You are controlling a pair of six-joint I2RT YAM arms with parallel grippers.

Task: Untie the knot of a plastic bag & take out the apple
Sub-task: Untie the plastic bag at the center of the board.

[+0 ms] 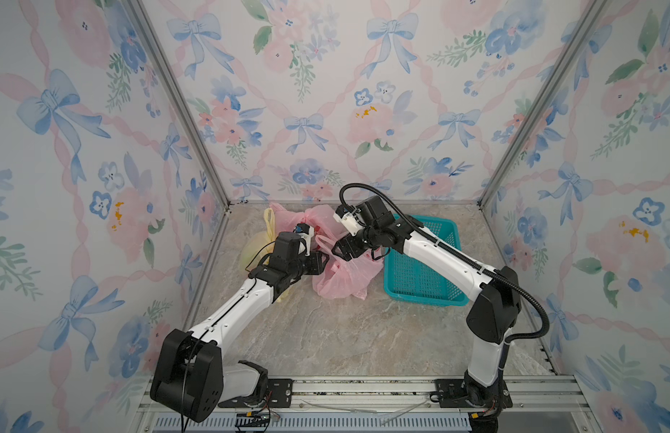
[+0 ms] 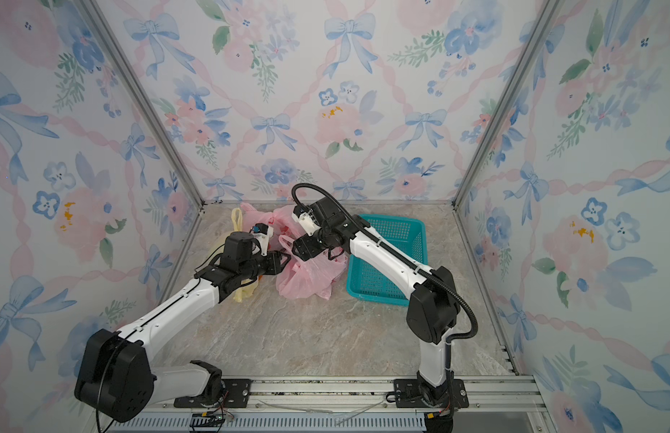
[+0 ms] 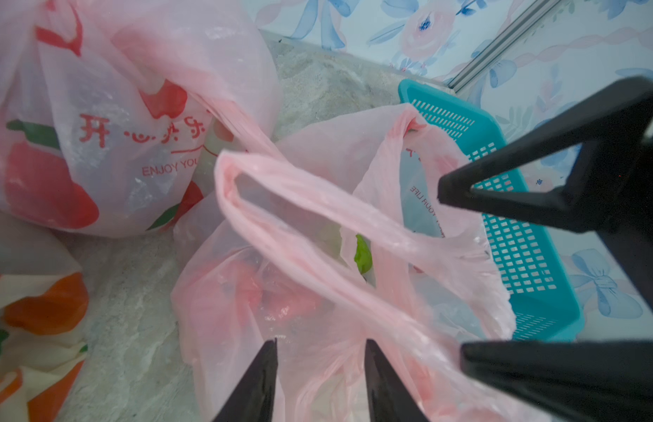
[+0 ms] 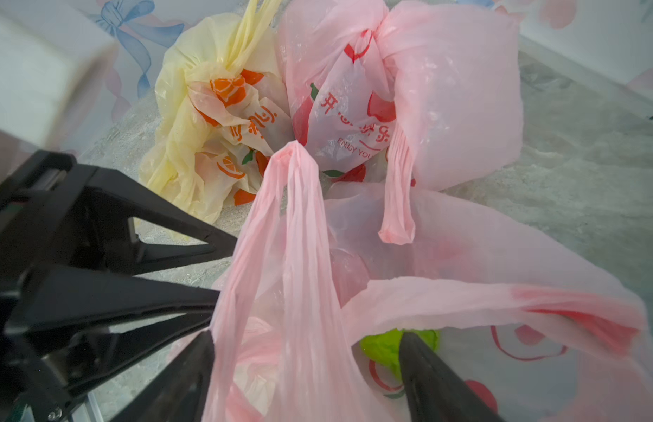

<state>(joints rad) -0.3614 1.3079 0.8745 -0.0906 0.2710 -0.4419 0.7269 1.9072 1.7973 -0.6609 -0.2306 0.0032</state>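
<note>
Three plastic bags sit near the far edge of the marbled surface (image 1: pixel 326 337), toward its far-left corner. Leftmost is a yellow bag (image 4: pixel 208 120) with orange print, its neck knotted. Just beside it, against the far edge, is a knotted pink bag (image 4: pixel 409 91) with red lettering. In front of that lies the open pink bag (image 1: pixel 341 279), its two handle loops apart and no knot between them in either wrist view.

Left pincer (image 3: pixel 321 380): jaws parted, held well above the surface at the open pink bag's left side; film lies between the fingertips, but whether they touch it cannot be told. One handle loop (image 3: pixel 299 204) stands free above it.

Apple (image 3: pixel 266 292): a red rounded shape seen through the film inside the open pink bag, resting at its bottom on the surface. A green scrap (image 4: pixel 387 347) lies beside it within the bag mouth.

Right pincer (image 4: pixel 306 365): jaws parted, straddling the upright handle loop of the open pink bag; no clamp on the film visible.

Teal basket (image 1: pixel 427 262): mesh-walled, at the far-right part of the surface, touching the open pink bag's right side in both top views.
</note>
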